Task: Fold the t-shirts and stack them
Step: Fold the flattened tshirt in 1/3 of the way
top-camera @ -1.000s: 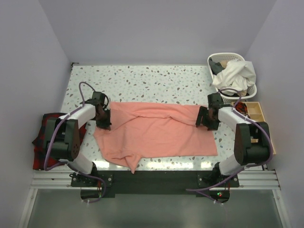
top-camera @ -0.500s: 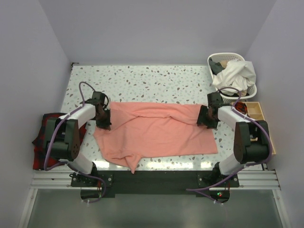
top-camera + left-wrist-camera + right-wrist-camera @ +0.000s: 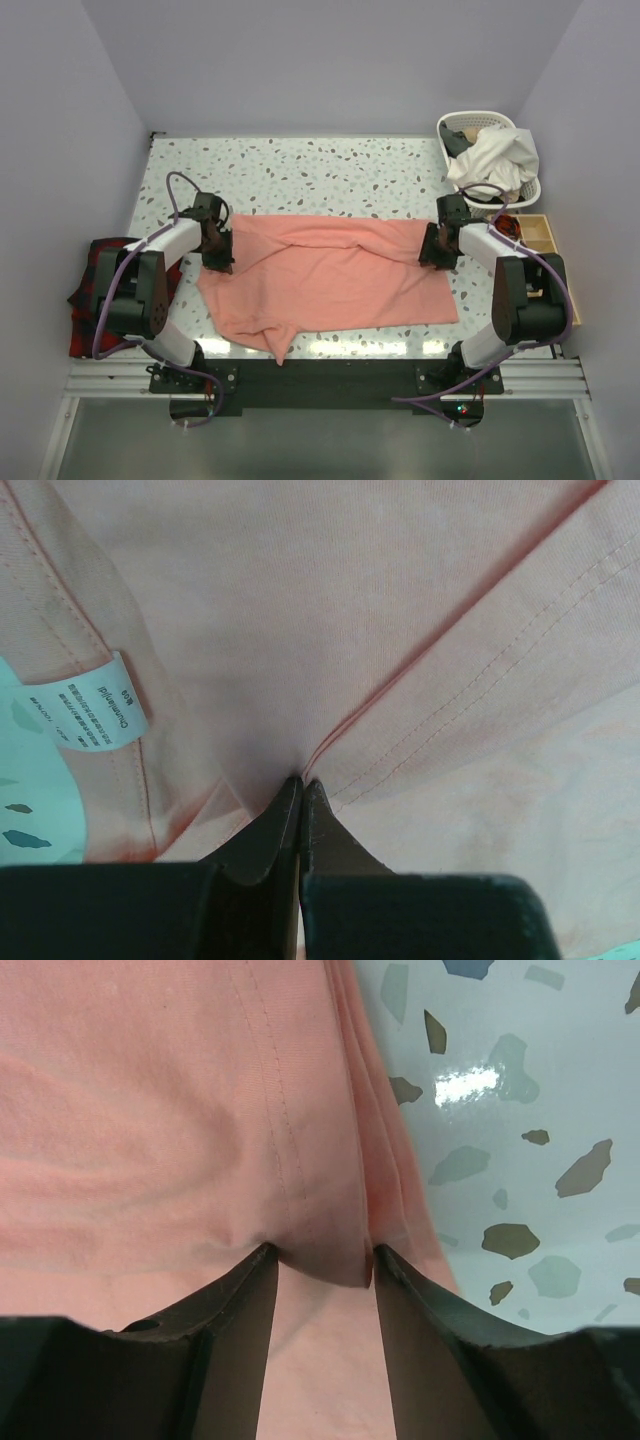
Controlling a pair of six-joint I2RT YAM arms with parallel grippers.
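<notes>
A salmon-pink t-shirt (image 3: 330, 275) lies spread and wrinkled across the near half of the speckled table (image 3: 300, 170). My left gripper (image 3: 218, 262) sits at the shirt's left edge. In the left wrist view it (image 3: 301, 780) is shut, pinching a seam fold of the t-shirt (image 3: 400, 600) next to a white care label (image 3: 90, 702). My right gripper (image 3: 432, 255) rests on the shirt's upper right corner. In the right wrist view its jaws (image 3: 320, 1250) stand apart, astride a raised fold of the t-shirt (image 3: 150, 1110) near a stitched hem.
A white laundry basket (image 3: 490, 160) with pale clothes stands at the back right. A wooden box (image 3: 545, 240) sits beside the right arm. A red-and-black plaid cloth (image 3: 90, 290) lies at the table's left edge. The table's far half shows bare speckled surface.
The right gripper has slid a little right along the shirt's corner and its jaws have narrowed around a fold. The left gripper has stayed shut in place.
</notes>
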